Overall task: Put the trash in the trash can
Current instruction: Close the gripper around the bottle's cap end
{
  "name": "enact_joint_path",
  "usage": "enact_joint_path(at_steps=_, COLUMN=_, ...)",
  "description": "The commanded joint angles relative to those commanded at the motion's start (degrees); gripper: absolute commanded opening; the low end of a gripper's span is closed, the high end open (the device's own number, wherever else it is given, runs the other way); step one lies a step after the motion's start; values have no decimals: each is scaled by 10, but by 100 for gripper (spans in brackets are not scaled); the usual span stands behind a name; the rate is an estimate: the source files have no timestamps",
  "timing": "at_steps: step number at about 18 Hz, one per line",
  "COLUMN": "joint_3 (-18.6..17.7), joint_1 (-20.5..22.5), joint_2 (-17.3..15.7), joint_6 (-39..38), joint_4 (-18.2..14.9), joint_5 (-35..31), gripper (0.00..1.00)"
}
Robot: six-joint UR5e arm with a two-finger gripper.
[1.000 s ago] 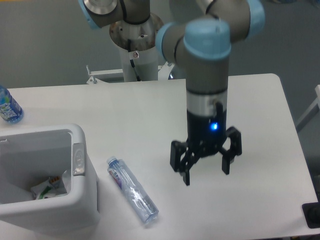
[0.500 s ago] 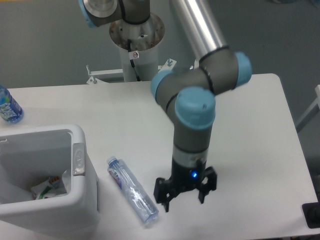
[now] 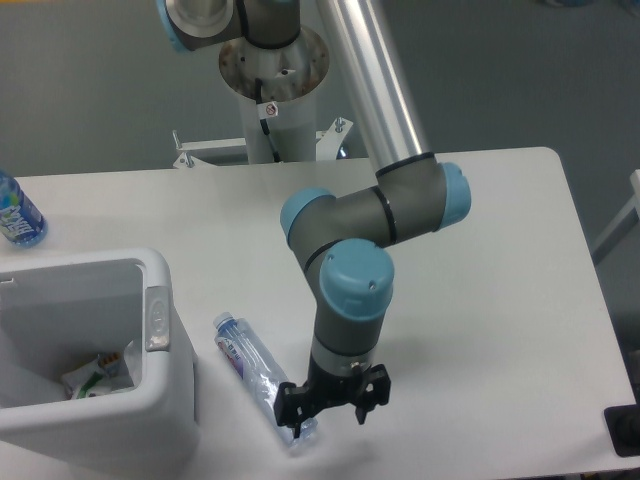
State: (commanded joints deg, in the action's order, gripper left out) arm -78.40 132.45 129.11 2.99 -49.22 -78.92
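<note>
Trash can: the large white plastic rectangular bin with rounded corners (image 3: 160,400) sits at the left edge of the table, a small grey oval latch (image 3: 157,318) on its right wall.
Wrapper: the crumpled flat white paper wrapper with small print (image 3: 92,378) lies on the bin's floor, so that half of the task looks done.
Other bottle: a bottle with a bright blue label (image 3: 18,214) stands at the far left of the white table (image 3: 520,300), well apart from the work; it is not trash.
Trash bottle: the long clear plastic bottle with a blue-purple label (image 3: 252,368) lies flat on the table just right of the bin, cap end up-left, base down-right.
Gripper: the black two-finger gripper (image 3: 331,404) hangs low over the bottle's base end, fingers spread and holding nothing; one finger overlaps the base in view, the other stands off to the right.
Risk: closing so near the end could, I judge, squirt the smooth round bottle out or let it hang and slip.
Risk two: a tilted bottle might catch the bin's thick rim on the way over.
</note>
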Motion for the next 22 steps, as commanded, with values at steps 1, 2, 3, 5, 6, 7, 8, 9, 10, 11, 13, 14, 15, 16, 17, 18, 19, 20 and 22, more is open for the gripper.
enact_joint_path(at_steps=1, joint_3=0, joint_1=-3, joint_2=3, joint_6=-3, joint_4=-1, joint_5=-7, gripper=100)
enact_joint_path(at_steps=2, joint_3=0, joint_1=-9, joint_2=7, joint_6=-4, joint_4=0, joint_5=-11, gripper=100)
enact_joint_path(at_steps=3, joint_3=0, joint_1=-11, joint_2=9, joint_6=-4, joint_4=0, joint_5=-12, gripper=100)
enact_joint_path(at_steps=5, joint_3=-1, joint_1=-12, joint_2=13, joint_6=-6, joint_4=-1, joint_5=-16, gripper=100)
enact_joint_path(at_steps=6, joint_3=-3, joint_1=-12, joint_2=15, joint_6=-7, joint_4=-1, joint_5=-18, gripper=100)
enact_joint_path(at_steps=7, joint_3=-5, joint_1=-12, joint_2=18, joint_6=-7, joint_4=-1, joint_5=-24, gripper=100)
enact_joint_path(at_steps=8, joint_3=-5, joint_1=-15, joint_2=19, joint_6=-8, joint_4=-1, joint_5=-29, gripper=100)
enact_joint_path(at_steps=9, joint_3=-5, joint_1=-18, joint_2=20, joint_6=-8, joint_4=-1, joint_5=-33, gripper=100)
enact_joint_path(at_steps=10, joint_3=-5, joint_1=-19, joint_2=22, joint_6=-8, joint_4=-1, joint_5=-33, gripper=100)
enact_joint_path(at_steps=11, joint_3=-6, joint_1=-20, joint_2=24, joint_6=-10, joint_4=-1, joint_5=-33, gripper=100)
enact_joint_path(at_steps=13, joint_3=-6, joint_1=-20, joint_2=27, joint_6=-18, joint_4=0, joint_5=-34, gripper=100)
enact_joint_path(at_steps=14, joint_3=-5, joint_1=-20, joint_2=30, joint_6=-18, joint_4=-1, joint_5=-34, gripper=100)
enact_joint_path(at_steps=15, joint_3=-5, joint_1=-20, joint_2=32, joint_6=-18, joint_4=0, joint_5=-38, gripper=100)
enact_joint_path(at_steps=16, joint_3=-5, joint_1=-20, joint_2=35, joint_6=-18, joint_4=0, joint_5=-46, gripper=100)
enact_joint_path(at_steps=17, joint_3=-5, joint_1=-20, joint_2=38, joint_6=-19, joint_4=0, joint_5=-52, gripper=100)
enact_joint_path(at_steps=18, joint_3=-6, joint_1=-21, joint_2=40, joint_6=-24, joint_4=0, joint_5=-56, gripper=100)
enact_joint_path(at_steps=19, joint_3=-9, joint_1=-21, joint_2=40, joint_6=-31, joint_4=0, joint_5=-59, gripper=100)
enact_joint_path(at_steps=20, joint_3=-9, joint_1=-21, joint_2=40, joint_6=-32, joint_4=0, joint_5=-59, gripper=100)
enact_joint_path(at_steps=22, joint_3=-8, joint_1=-21, joint_2=38, joint_6=-33, joint_4=0, joint_5=-59, gripper=94)
